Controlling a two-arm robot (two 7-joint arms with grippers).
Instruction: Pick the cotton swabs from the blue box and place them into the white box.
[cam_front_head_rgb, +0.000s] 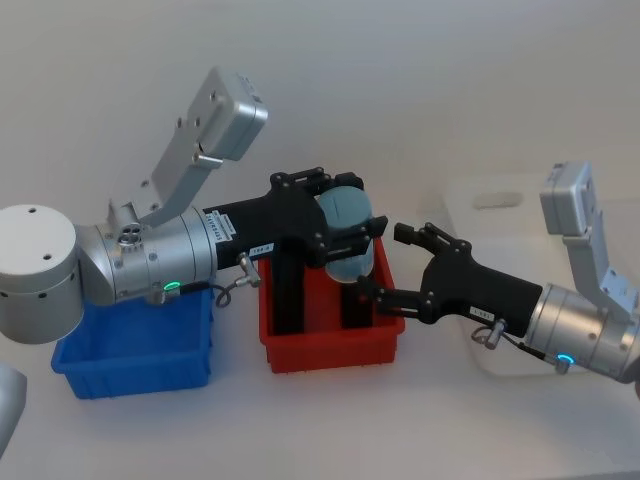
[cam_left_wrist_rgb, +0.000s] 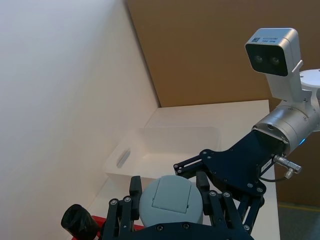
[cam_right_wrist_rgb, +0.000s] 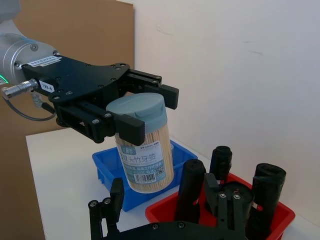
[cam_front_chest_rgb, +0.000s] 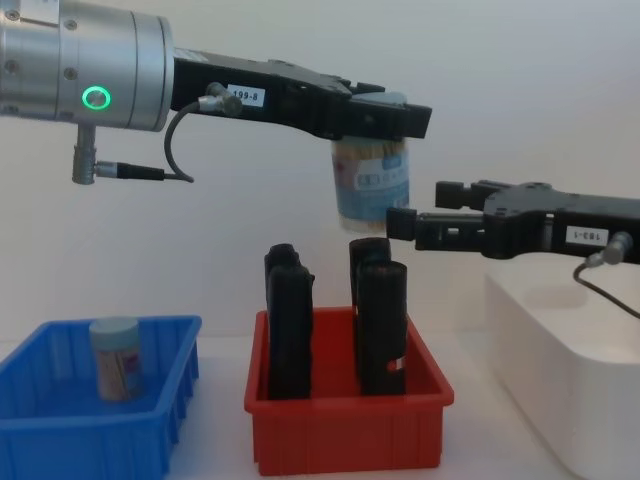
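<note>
The left gripper's (cam_right_wrist_rgb: 146, 109) jaws are clamped on one jar of toothpicks (cam_right_wrist_rgb: 147, 162). We see one black finger on each side of the pale lid, and the clear body with its label hangs below them. The jar is upright and lifted clear, high above the red bin (cam_front_chest_rgb: 345, 435) and its tall black objects (cam_front_chest_rgb: 288, 320).

In the head view the right gripper (cam_front_head_rgb: 396, 264) sits at about four o'clock from the held jar. Its jaws are spread wide and hold nothing. One fingertip is just beside the jar's lower part, and we cannot tell whether they touch.

From the red bin, the blue box (cam_front_chest_rgb: 160, 415) is at nine o'clock, under the left arm, with a second jar (cam_front_chest_rgb: 115, 358) standing upright inside it. The white box (cam_front_chest_rgb: 555, 350) is at three o'clock, beneath the right arm.
</note>
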